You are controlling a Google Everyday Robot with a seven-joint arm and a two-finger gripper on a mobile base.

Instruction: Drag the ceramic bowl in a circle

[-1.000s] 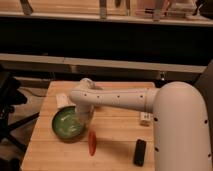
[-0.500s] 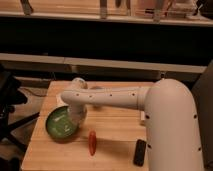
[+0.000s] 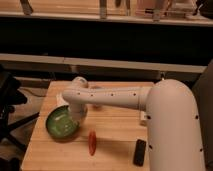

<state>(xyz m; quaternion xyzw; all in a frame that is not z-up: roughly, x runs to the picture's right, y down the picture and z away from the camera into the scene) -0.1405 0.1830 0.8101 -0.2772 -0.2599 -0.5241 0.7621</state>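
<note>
Camera view: white arm reaching left across the wooden worktop [image 3: 117, 125] to the ceramic bowl [image 3: 59, 126].
The end effector [image 3: 76, 119] points down at the bowl's right rim with its fingers together; whether they pinch the rim cannot be told. The green bowl sits near the worktop's left edge. A red object [image 3: 92, 143] lies just right of the bowl, and a black object [image 3: 140, 152] lies farther right, near the front edge.
</note>
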